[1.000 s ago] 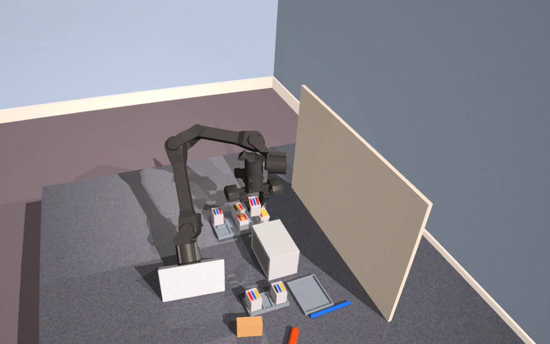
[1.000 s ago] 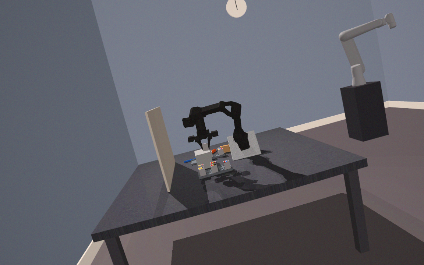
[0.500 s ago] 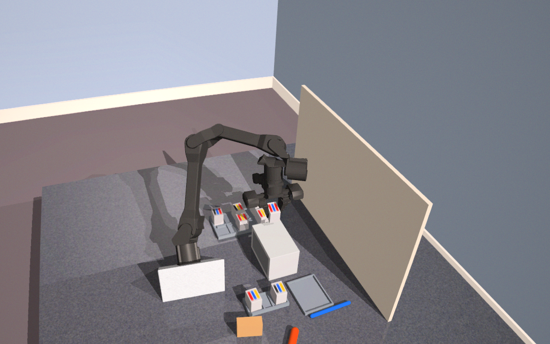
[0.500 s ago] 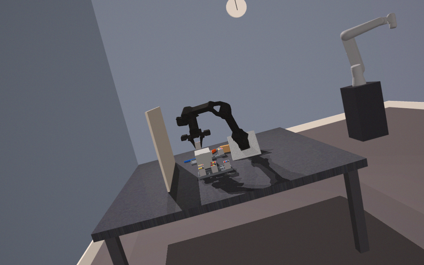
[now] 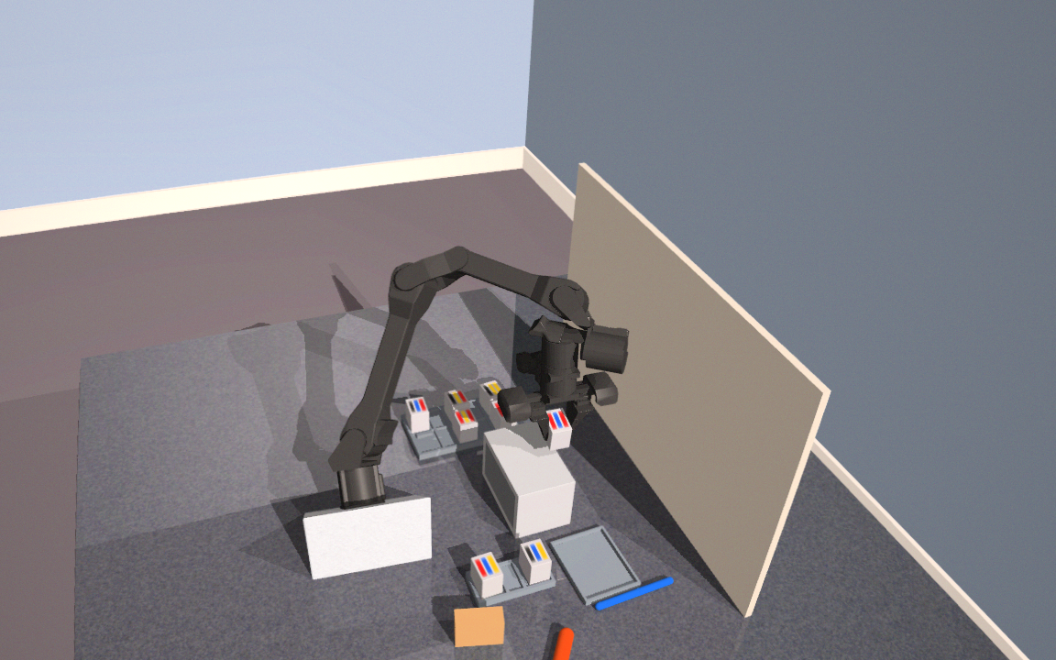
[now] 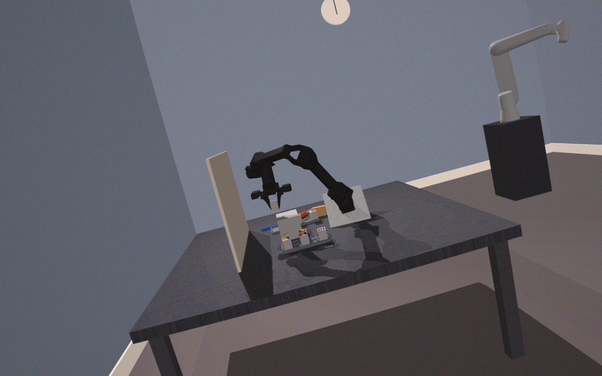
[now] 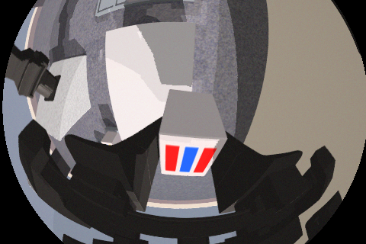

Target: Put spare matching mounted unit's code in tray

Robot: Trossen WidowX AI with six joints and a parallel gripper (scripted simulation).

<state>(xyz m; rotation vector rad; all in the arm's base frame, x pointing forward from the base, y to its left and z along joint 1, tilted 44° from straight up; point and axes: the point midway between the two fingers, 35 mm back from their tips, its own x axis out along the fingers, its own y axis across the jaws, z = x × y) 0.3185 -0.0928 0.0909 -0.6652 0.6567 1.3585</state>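
My gripper (image 5: 557, 434) (image 6: 274, 206) (image 7: 184, 194) is shut on a white spare with red, blue and red stripes on top. This spare (image 5: 558, 429) (image 6: 274, 204) (image 7: 188, 157) is upright, raised above the far-right edge of a white box (image 5: 528, 479) (image 6: 289, 225) (image 7: 130, 95). The grey tray (image 5: 595, 563) lies empty on the near side of that box. A grey rack (image 5: 434, 445) (image 6: 308, 248) (image 7: 107, 7) behind the box holds several striped spares. A nearer rack (image 5: 515, 592) holds two more. I cannot make out the mounted unit or its back code.
A tall beige panel (image 5: 696, 368) (image 6: 229, 210) (image 7: 313, 76) stands to the right of the gripper. A white slab (image 5: 368, 537) (image 6: 359, 206) (image 7: 69, 95) stands by the arm's base. A blue rod (image 5: 634, 592), an orange block (image 5: 478, 626) and a red-orange rod (image 5: 564, 645) lie near the tray and racks.
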